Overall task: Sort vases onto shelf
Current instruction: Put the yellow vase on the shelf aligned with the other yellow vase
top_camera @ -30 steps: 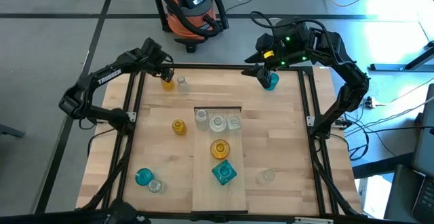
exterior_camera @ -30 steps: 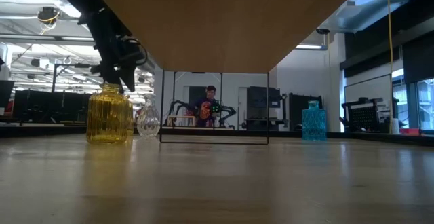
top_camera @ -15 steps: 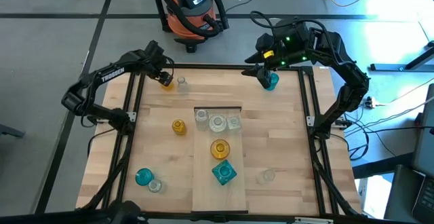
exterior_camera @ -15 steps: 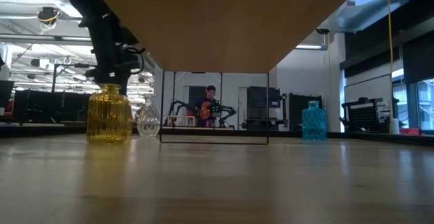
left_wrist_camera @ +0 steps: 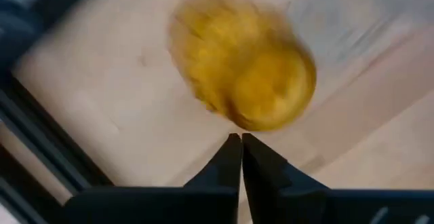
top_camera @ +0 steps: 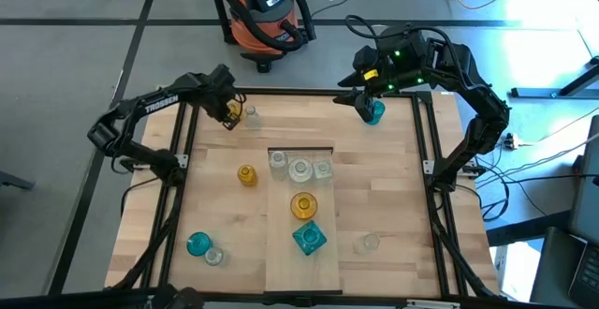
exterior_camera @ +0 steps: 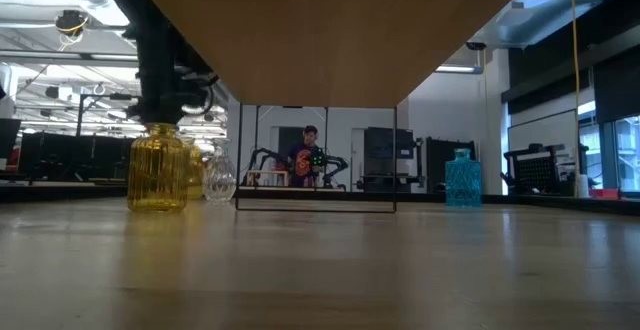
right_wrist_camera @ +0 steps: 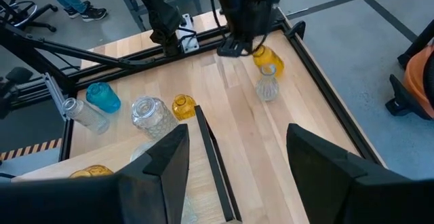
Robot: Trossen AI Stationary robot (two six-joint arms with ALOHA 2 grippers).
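Left hand (left_wrist_camera: 241,142): we see its fingers now pressed together with nothing between them, at the far left corner of the surface (top_camera: 393,197), by the amber vase (top_camera: 231,114); a second ago they stood apart
Meaning: we judge the closing missed that vase, which stands free just beyond the fingertips, so the grasp needs another try
Right hand (top_camera: 363,105): it hovers partly open high above the teal vase (top_camera: 374,112) at the far right corner, unmoved; it is empty
Shelf (top_camera: 301,262): it already carries 5 vases, clear ones at the far end, then amber and teal
Remaining: several vases stand off the shelf on the surface
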